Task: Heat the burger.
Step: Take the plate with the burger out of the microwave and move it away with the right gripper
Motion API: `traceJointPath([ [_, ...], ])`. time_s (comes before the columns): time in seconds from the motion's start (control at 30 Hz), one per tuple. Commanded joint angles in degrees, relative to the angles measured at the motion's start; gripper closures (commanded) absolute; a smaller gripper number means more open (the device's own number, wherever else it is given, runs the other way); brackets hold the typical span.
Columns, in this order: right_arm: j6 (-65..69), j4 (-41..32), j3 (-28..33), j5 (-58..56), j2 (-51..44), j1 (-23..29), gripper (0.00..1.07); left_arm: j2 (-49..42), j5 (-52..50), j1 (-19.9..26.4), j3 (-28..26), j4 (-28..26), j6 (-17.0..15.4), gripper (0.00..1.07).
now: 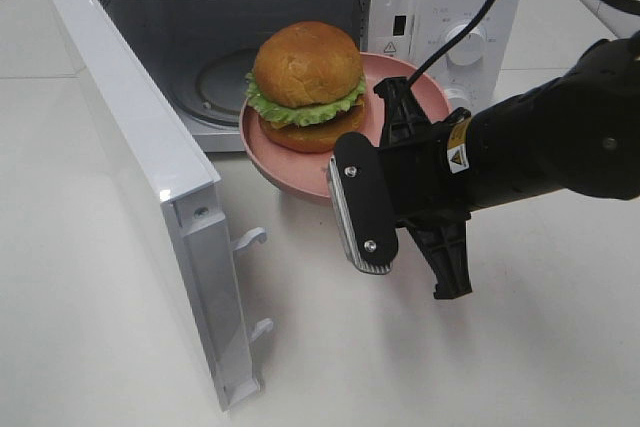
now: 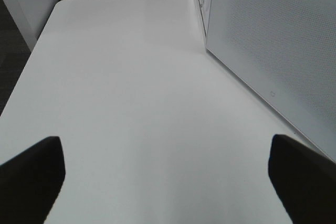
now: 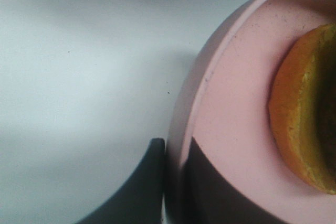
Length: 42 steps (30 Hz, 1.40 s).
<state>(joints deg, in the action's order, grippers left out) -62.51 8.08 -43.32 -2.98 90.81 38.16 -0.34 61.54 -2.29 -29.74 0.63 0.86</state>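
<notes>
Free room and obstacles. The microwave (image 1: 300, 7) cavity stands open, its mouth partly filled by the pink plate (image 1: 420, 97) carrying the burger (image 1: 307, 82), tilted at the threshold. The open door (image 1: 150, 177) juts forward as a wall on the left, with latch hooks (image 1: 250, 239) projecting from its edge. The right hand (image 1: 345, 187) and its arm occupy the approach from the right. The tabletop (image 1: 480, 367) in front lies bare; beside the door's outer face (image 2: 273, 51), the left hand (image 2: 168, 182) has an unobstructed lane.

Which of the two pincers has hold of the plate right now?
The right pincer, shut on the rim of the pink plate carrying the burger at the microwave's mouth. The left pincer gapes open over bare table.
</notes>
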Motion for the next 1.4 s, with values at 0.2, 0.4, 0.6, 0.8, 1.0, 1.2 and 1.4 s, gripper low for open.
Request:
traceJointPath([
  [0.2, 0.5, -0.2, 4.2, 3.6, -7.9, -0.5, 1.07, -0.1, -0.2, 0.2, 0.0, 0.1, -0.1, 0.09],
  [0.4, 0.6, -0.2, 9.7, 2.2, -14.9, -0.5, 1.07, -0.1, -0.2, 0.2, 0.0, 0.1, -0.1, 0.09],
  [0.6, 1.3, -0.2, 13.5, -1.1, -21.3, -0.5, 1.07, -0.1, -0.2, 0.2, 0.0, 0.1, -0.1, 0.09],
  [0.8, 4.6, 1.5, 16.8, -6.2, -28.2, -0.5, 1.07, -0.1, -0.2, 0.2, 0.0, 0.1, -0.1, 0.09],
  [1.0, 9.7, 6.0, 17.9, -10.8, -33.1, -0.5, 1.07, -0.1, -0.2, 0.2, 0.0, 0.1, -0.1, 0.09],
  [1.2, 17.8, 12.2, 17.9, -15.9, -38.7, -0.5, 1.07, -0.1, -0.2, 0.2, 0.0, 0.1, -0.1, 0.09],
  [1.4, 24.2, 15.3, 17.9, -22.9, -42.9, -0.5, 1.07, -0.1, -0.2, 0.2, 0.0, 0.1, -0.1, 0.09],
])
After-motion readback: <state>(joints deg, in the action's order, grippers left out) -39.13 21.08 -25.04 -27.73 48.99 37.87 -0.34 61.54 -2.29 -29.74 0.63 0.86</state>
